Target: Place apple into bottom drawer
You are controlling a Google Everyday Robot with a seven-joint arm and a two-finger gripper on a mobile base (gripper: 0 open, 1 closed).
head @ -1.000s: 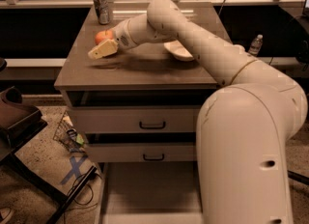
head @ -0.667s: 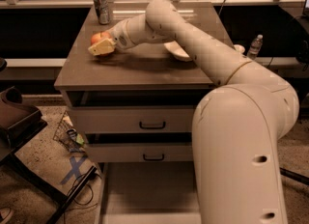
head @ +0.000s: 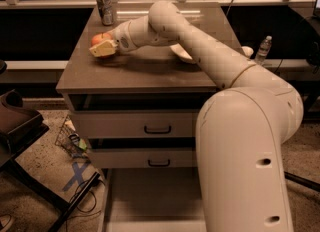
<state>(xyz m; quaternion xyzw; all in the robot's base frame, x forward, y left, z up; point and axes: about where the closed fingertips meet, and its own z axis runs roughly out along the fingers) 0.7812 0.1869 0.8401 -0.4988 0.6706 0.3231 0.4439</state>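
Note:
The apple [head: 98, 38], red-orange, sits on the left part of the cabinet top [head: 150, 71]. My gripper [head: 101, 47] reaches across the top from the right and is right at the apple, its pale tip in front of the fruit and hiding its lower half. The bottom drawer [head: 150, 196] is pulled out at the foot of the cabinet, showing a pale flat floor with nothing on it; my arm's base covers its right side. The two upper drawers [head: 157, 126] show grey fronts with black handles.
A metal can [head: 105, 6] stands at the back left of the top. A white bowl [head: 179, 52] lies behind my arm. A water bottle [head: 263, 50] stands to the right. A dark stand [head: 17, 123] and cables [head: 75, 143] lie on the floor at left.
My gripper has moved a little to the left along the cabinet top, staying at the apple. The drawers have not moved.

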